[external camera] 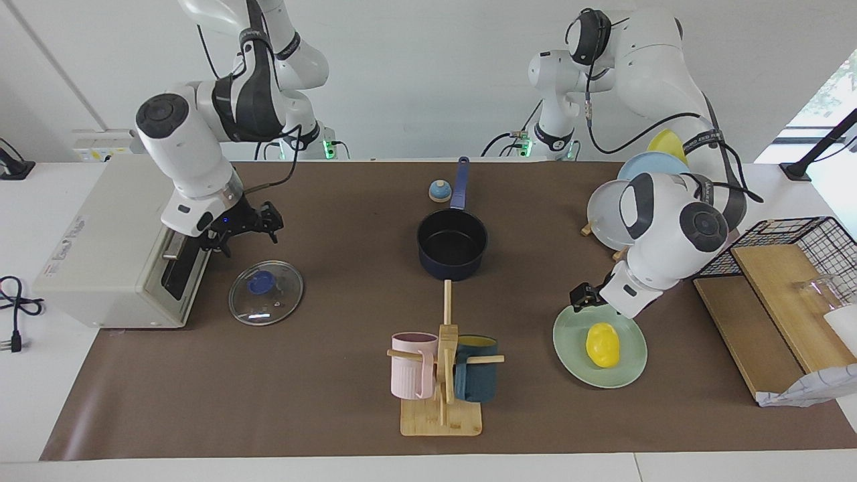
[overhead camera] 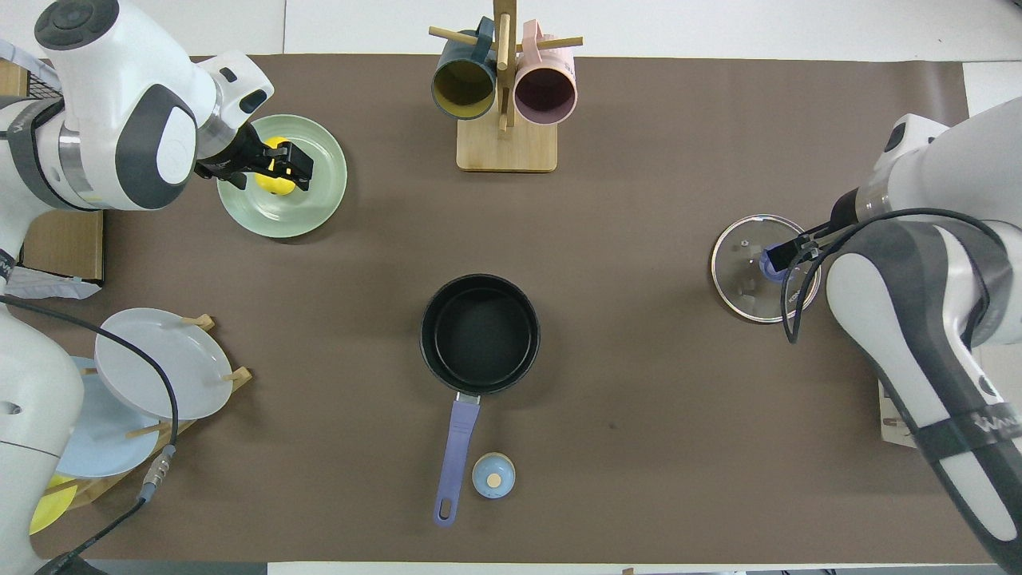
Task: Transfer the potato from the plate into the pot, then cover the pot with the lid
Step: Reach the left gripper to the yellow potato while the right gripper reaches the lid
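Note:
The yellow potato lies on the mint-green plate toward the left arm's end of the table. My left gripper hangs open above the plate; in the overhead view it covers part of the potato on the plate. The navy pot stands empty mid-table, handle toward the robots, and shows in the overhead view. The glass lid lies flat toward the right arm's end. My right gripper is open above it, over its blue knob.
A blue-and-tan bell sits beside the pot's handle. A mug tree with pink and teal mugs stands farther from the robots than the pot. A white appliance is beside the lid. A plate rack and a wire basket stand near the green plate.

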